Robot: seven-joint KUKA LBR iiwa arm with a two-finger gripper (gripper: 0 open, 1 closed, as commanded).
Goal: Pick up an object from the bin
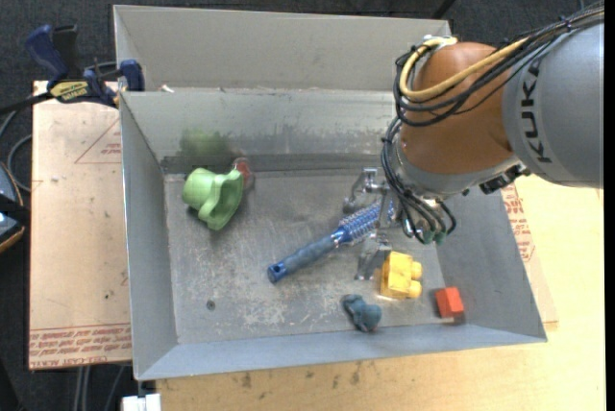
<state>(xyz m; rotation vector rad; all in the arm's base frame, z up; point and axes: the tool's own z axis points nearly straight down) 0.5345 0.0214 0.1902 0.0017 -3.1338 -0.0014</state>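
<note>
Task status at inspection: not complete. I found the gripper (366, 222) low in the right-centre of the frame, its fingers (364, 184) spread, one above and one below the bristled head of a blue brush (307, 255). The brush lay flat on the bin (144, 236) floor, its handle running down and left from the head. I could not confirm contact between fingers and bristles. In my judgement the approach was done. The closing and the lift remained.

Surface: the grey metal floor was scuffed and speckled, and bare to the left of the handle.

Clearance: a yellow block (399, 275) sat just beside the lower finger, which I judged the main risk of a fouled grasp. An orange block (448, 302) and a dark blue-grey lump (362, 311) lay near the lower wall. A green cup-like piece (213, 193) lay well apart at the upper left.
</note>
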